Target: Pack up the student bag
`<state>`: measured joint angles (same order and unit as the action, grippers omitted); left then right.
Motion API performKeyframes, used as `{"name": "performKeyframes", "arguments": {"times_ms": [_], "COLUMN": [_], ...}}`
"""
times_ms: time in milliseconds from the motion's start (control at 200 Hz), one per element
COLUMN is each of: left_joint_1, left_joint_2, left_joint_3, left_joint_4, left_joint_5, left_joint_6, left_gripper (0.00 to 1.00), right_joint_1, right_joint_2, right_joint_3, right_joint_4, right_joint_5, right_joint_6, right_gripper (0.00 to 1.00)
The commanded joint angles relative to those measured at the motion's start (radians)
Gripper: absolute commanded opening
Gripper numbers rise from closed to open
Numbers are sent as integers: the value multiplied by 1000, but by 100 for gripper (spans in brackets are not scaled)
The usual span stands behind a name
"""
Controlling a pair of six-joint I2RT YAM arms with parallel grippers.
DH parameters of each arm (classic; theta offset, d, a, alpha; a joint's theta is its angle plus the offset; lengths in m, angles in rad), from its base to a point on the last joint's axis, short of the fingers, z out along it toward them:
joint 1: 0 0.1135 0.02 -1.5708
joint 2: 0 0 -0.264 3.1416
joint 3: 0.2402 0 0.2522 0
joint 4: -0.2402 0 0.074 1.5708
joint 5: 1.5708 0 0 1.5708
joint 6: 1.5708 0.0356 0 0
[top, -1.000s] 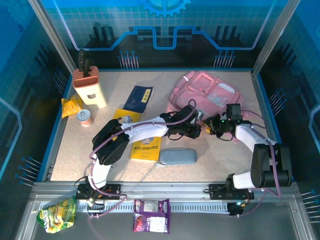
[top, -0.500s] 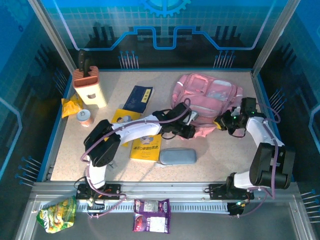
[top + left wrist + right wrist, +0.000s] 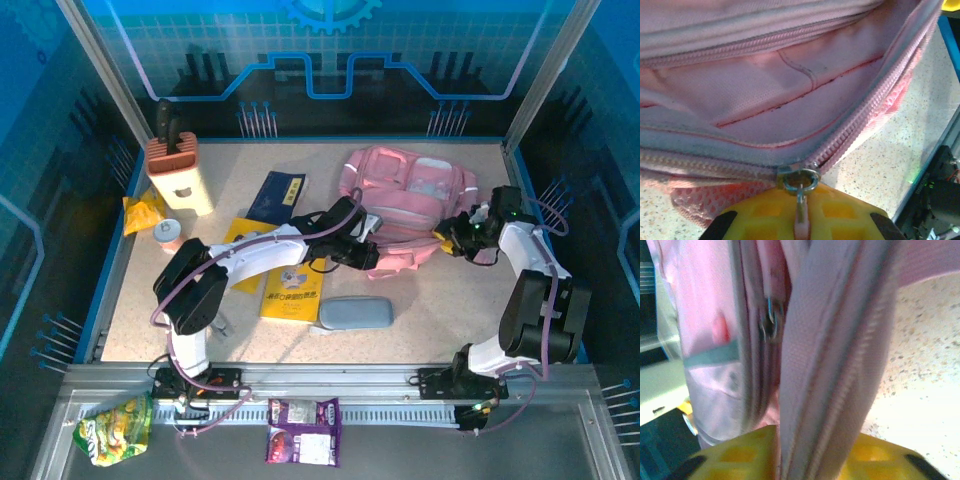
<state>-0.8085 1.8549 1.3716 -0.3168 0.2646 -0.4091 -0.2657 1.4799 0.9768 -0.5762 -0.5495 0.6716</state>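
Observation:
The pink student bag [image 3: 410,195] lies at the back right of the table, its main zip partly undone. My left gripper [image 3: 365,255] is at the bag's near left edge, shut on the small pale tab hanging from the metal zip slider [image 3: 800,179]. Its yellow fingers [image 3: 840,210] press together just under the ring. My right gripper [image 3: 462,238] is at the bag's right side. Its yellow fingers [image 3: 740,452] stand apart, with the bag's pale zip edge [image 3: 830,365] running between them, blurred. The bag's pink lining [image 3: 790,85] shows through the gap.
A grey pencil case [image 3: 355,313] lies in front of the bag, beside a yellow book [image 3: 290,290]. A blue book [image 3: 278,197], knife block [image 3: 180,175], yellow packet [image 3: 143,212] and small can [image 3: 170,235] stand left. Snack packets [image 3: 305,445] lie on the front rail.
The right gripper has moved away and to the right, the left one slightly to the left, and the bag has shifted back and turned with them. The right gripper's fingers have parted.

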Motion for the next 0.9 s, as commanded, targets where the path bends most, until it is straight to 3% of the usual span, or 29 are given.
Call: {"name": "performKeyframes", "arguments": {"times_ms": [0, 105, 215, 485, 730, 890], "left_joint_1": [-1, -31, -52, -96, -124, -129], "left_joint_2": [25, 66, 87, 105, 111, 116], "left_joint_3": [26, 96, 118, 89, 83, 89], "left_joint_4": [5, -48, -38, 109, 174, 171], "left_joint_5": [53, -3, -28, -27, -24, -33], "left_joint_6": [-54, -40, -50, -123, -137, -145], "left_gripper": [0, 0, 0, 0, 0, 0], "right_joint_1": [-18, -9, -6, 79, 190, 234], "right_joint_2": [-20, -68, -133, -335, -359, -377], "right_joint_3": [38, 32, -15, -206, -318, -376], "right_joint_4": [82, -33, -109, -111, 40, 128], "right_joint_5": [21, 99, 122, 134, 83, 130], "right_joint_6": [-22, -31, -7, 160, 353, 489], "right_gripper": [58, 86, 100, 100, 100, 100]}}
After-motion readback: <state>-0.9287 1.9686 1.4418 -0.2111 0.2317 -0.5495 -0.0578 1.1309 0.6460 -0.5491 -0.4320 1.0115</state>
